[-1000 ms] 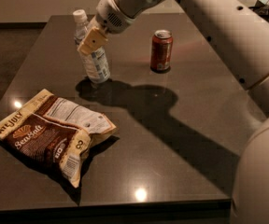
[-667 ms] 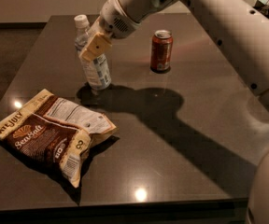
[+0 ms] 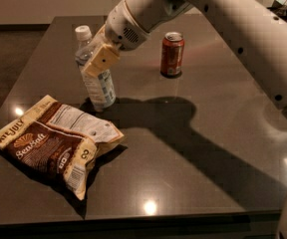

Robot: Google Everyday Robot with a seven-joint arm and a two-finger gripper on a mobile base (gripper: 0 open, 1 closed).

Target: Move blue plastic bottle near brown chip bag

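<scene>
While in tool (image 3: pixel 98 63), bottle (image 3: pixel 101 89) near-upright

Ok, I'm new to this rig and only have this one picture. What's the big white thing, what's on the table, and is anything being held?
The big white thing is the robot's single arm, reaching in from the right. The one camera looks down on a dark table. At the arm's end is the gripper: two tan fingers letting go of a water bottle with a white cap, which leans left. In front of the bottle lies a brown chip bag, close but not touching it. A red soda can stands upright further right, untouched.
</scene>
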